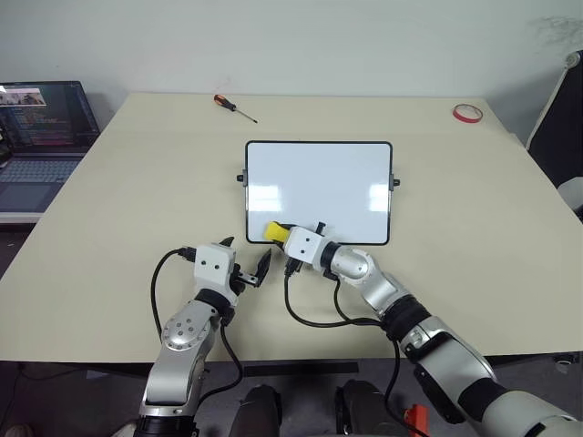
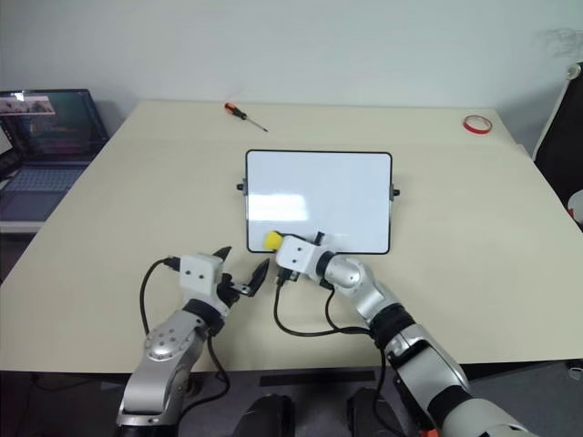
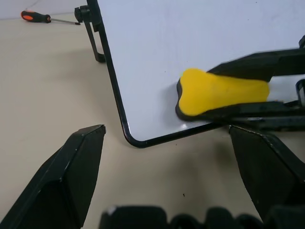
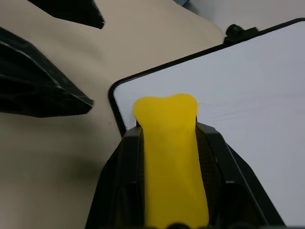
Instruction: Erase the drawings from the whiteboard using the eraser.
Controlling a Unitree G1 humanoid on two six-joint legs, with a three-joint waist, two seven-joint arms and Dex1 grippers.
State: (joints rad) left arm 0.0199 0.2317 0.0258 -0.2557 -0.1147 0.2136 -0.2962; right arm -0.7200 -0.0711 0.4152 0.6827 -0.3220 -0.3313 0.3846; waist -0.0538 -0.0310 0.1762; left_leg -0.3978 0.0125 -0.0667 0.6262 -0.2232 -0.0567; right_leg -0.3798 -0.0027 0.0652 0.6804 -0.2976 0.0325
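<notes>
Right wrist view: eraser [image 4: 169, 157] clamped, head views: screwdriver [image 1: 234, 106]

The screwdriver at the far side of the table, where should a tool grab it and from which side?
Grip the screwdriver by its orange-and-black handle, the thick end, coming straight down from above. It lies flat on the table with bare surface around it, and the thin metal shaft pointing toward the whiteboard probably offers little to hold.
</notes>
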